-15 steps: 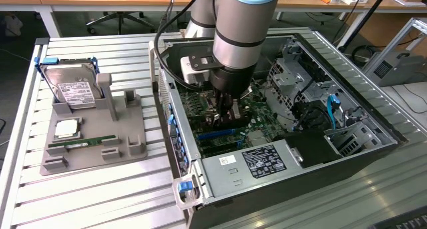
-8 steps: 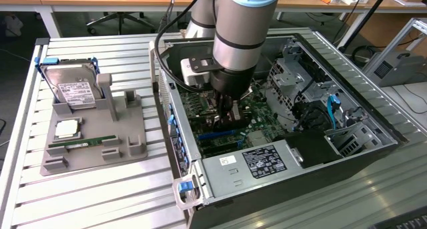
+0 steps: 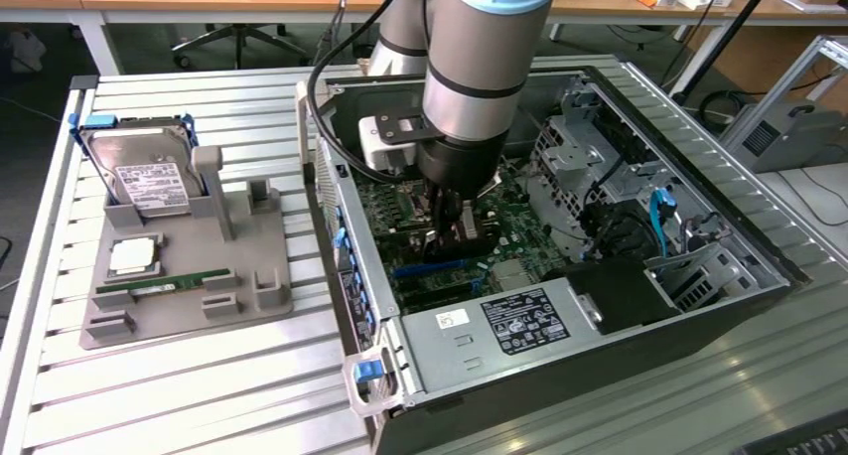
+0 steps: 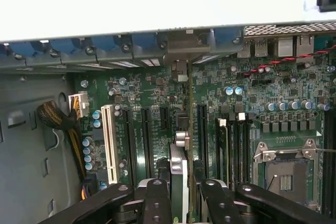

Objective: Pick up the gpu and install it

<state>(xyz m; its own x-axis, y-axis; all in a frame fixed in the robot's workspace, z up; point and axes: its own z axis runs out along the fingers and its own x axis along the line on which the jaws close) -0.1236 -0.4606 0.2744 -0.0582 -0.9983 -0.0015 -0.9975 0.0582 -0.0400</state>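
Both of my black fingers (image 4: 157, 203) are closed on the thin green gpu card (image 4: 181, 182), held edge-down between them so it can meet the long dark motherboard slot (image 4: 201, 129) just ahead of my fingertips.

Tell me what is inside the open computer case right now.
Inside the computer case: the green motherboard, drive cage, and gripper holding the gpu edge-on over the slots. The arm covers the board behind it.

The gpu (image 4: 178, 182) shows a green edge with silver parts between the black fingers (image 4: 157, 203), over a green motherboard (image 4: 252, 103) with one white slot (image 4: 110, 142). At the exterior view's left, a grey holder (image 3: 238, 266) sits on the pale ribbed worktop (image 3: 199, 395), carrying a white-labelled hard drive (image 3: 146, 182) and a green RAM stick (image 3: 166, 284).
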